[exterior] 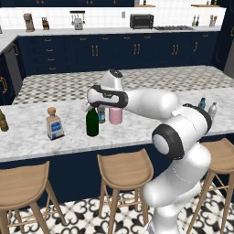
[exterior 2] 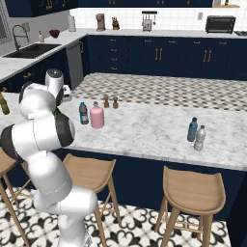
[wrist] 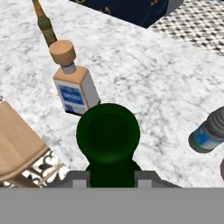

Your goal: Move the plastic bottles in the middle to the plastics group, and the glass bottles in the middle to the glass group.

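My gripper (exterior: 87,106) is shut on the neck of the tall dark green wine bottle (exterior: 92,122), which stands upright with its base at or just above the marble counter (exterior: 151,123). From the hand view I look down on its green top (wrist: 108,131) between my fingers (wrist: 81,179). Right of it are the small water bottle (exterior: 101,115) and the squat pink bottle (exterior: 115,115). To its left stand the square corked bottle (exterior: 54,124) and the amber bottle (exterior: 3,121). The blue bottle (exterior: 202,103) and the grey-clear bottle (exterior: 212,109) are at the far right.
Two small brown shakers (exterior 2: 106,102) stand behind the pink bottle (exterior 2: 97,116). Wooden stools (exterior: 124,170) line the counter's near edge. Open marble lies between the middle bottles and the blue bottle (exterior 2: 192,130) and grey-clear bottle (exterior 2: 199,138).
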Tool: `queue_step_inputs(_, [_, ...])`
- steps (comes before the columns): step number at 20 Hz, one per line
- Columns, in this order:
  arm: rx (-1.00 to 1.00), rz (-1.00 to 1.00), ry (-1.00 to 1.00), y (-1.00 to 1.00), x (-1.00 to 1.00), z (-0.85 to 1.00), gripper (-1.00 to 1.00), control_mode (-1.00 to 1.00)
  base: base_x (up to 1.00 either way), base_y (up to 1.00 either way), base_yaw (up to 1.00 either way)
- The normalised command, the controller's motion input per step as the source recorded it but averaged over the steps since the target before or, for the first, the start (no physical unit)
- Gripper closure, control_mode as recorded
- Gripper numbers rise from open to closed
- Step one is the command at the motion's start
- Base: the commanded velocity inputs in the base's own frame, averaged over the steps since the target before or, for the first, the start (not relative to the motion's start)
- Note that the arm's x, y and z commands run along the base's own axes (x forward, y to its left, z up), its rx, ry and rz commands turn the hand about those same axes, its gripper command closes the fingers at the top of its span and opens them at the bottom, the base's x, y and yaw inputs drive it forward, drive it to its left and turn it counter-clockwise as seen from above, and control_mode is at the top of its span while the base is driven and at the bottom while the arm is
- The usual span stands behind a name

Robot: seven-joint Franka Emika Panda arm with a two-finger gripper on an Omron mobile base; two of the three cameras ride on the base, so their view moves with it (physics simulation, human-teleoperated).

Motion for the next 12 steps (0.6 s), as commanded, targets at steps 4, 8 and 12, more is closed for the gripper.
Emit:
queue_step_inputs(4, [0.00, 0.02, 0.00, 0.30, 0.26, 0.00, 1.00, -1.00, 0.00, 0.00, 0.00])
queue_step_inputs(8, [0.00, 0.05, 0.00, 0.39, 0.37, 0.00, 1.00, -1.00, 0.00, 0.00, 0.00])
queue_step_inputs(12, [0.00, 0.08, 0.00, 0.21, 0.42, 0.00, 1.00, -1.00, 0.00, 0.00, 0.00])
